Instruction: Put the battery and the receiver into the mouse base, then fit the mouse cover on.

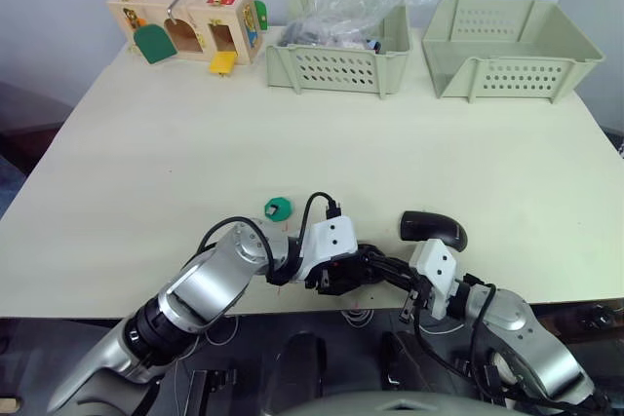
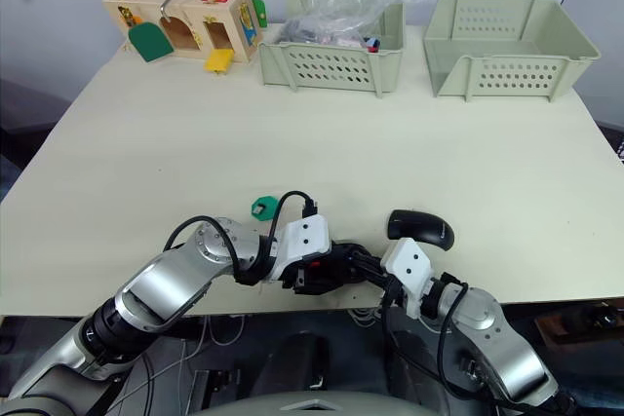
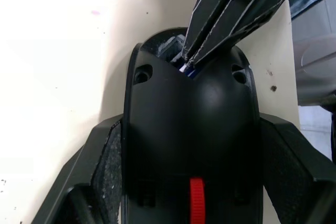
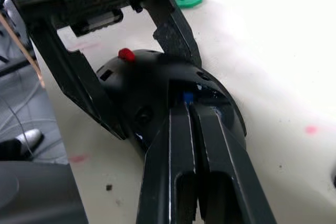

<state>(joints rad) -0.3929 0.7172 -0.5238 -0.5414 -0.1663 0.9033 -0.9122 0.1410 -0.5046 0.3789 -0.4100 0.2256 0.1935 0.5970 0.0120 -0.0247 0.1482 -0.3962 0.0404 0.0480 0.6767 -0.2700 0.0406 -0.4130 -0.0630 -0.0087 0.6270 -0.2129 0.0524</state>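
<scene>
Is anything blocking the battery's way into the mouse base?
Nothing visible does. The right gripper has its closed tips at the open compartment of the mouse base, which the left gripper clamps. The mouse cover lies apart.

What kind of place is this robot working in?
Probably a robot test bench in a lab: a plain table with pale green bins, a wooden latch-board toy and loose cables below.
</scene>
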